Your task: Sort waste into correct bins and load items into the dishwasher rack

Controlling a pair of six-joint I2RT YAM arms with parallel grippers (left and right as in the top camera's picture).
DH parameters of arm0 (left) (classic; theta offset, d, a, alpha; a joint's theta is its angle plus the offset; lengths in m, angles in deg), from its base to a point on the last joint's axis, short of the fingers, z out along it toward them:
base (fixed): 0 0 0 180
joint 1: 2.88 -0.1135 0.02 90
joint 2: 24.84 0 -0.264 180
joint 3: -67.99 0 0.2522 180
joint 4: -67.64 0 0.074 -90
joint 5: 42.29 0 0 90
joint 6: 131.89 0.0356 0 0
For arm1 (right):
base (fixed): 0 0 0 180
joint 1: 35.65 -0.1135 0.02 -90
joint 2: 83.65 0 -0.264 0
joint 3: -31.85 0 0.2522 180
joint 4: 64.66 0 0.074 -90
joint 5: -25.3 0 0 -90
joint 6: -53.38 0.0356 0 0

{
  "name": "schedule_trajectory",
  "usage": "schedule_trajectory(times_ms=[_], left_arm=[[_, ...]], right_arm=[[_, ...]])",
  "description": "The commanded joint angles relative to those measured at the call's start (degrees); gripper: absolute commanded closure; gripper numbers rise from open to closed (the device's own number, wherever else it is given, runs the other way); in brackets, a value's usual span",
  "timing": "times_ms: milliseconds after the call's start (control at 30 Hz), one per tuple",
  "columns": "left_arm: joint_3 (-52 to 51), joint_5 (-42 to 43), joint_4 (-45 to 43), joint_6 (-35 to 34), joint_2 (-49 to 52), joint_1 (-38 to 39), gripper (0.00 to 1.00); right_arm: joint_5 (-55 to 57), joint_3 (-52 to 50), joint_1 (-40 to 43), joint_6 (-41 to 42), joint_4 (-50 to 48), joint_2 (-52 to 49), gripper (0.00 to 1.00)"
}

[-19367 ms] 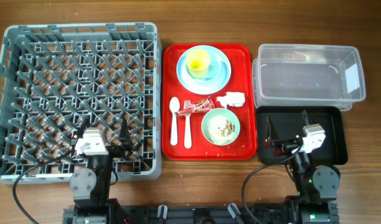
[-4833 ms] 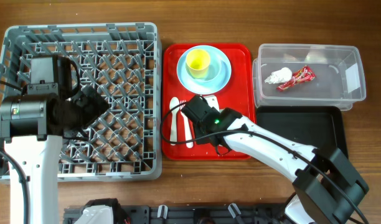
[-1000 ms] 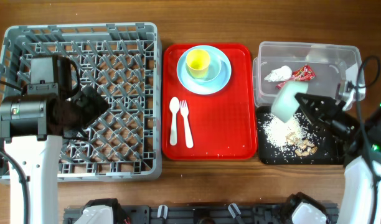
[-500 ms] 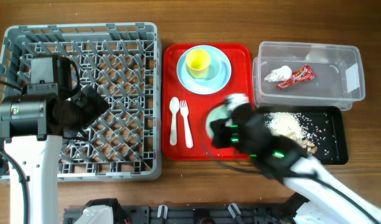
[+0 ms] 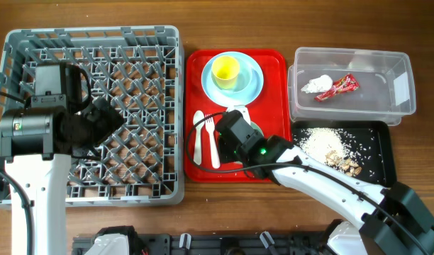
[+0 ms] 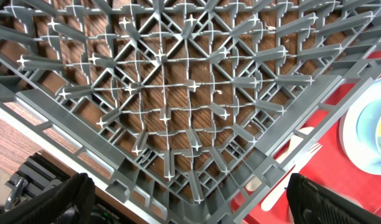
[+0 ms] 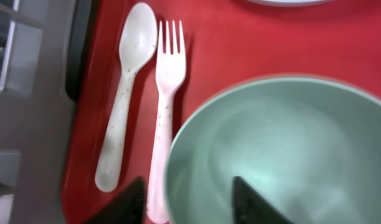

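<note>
Right pincer (image 5: 240, 136) letting go of mint green bowl (image 7: 290, 143) rim.
Overhead: over red tray (image 5: 274, 64); dishwasher rack (image 5: 18, 42) lies to its left, under the left pincer (image 5: 100, 120). Left wrist: that pincer gapes, empty. Right wrist: one finger inside bowl, one outside.

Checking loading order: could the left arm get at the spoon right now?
Probably yes: the spoon lies uncovered nearest the rack, though the right hand releasing the green bowl sits close beside it.
</note>
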Motion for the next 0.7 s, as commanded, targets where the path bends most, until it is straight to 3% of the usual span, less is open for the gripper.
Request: schedule_trajectory(times_ms=[0,200,300,333,433,633,667], left_arm=[[-0.2,-0.8,0.0,0.0,-0.2,-0.4,0.0],[-0.2,-0.8,0.0,0.0,-0.2,-0.4,0.0],[-0.2,-0.8,0.0,0.0,-0.2,-0.4,0.0],[-0.2,-0.8,0.0,0.0,-0.2,-0.4,0.0],[-0.2,-0.8,0.0,0.0,-0.2,-0.4,0.0],[-0.2,-0.8,0.0,0.0,-0.2,-0.4,0.0],[-0.2,-0.8,0.0,0.0,-0.2,-0.4,0.0]], right_arm=[[-0.2,3.7,-0.2,-3.6,3.0,2.7,0.31],[12.5,15.0,-0.2,-9.6,18.8,15.5,0.27],[13.7,19.0,-0.2,-11.0,26.4,27.2,0.28],[16.9,19.2,-0.2,-7.7,29.9,37.2,0.28],[25.9,19.2,-0.2,-1.4,34.6,53.7,0.27],[31.5,19.2,-0.2,-1.2,40.0,73.4,0.24],[31.7,19.2,-0.2,-1.2,40.6,75.5,0.19]])
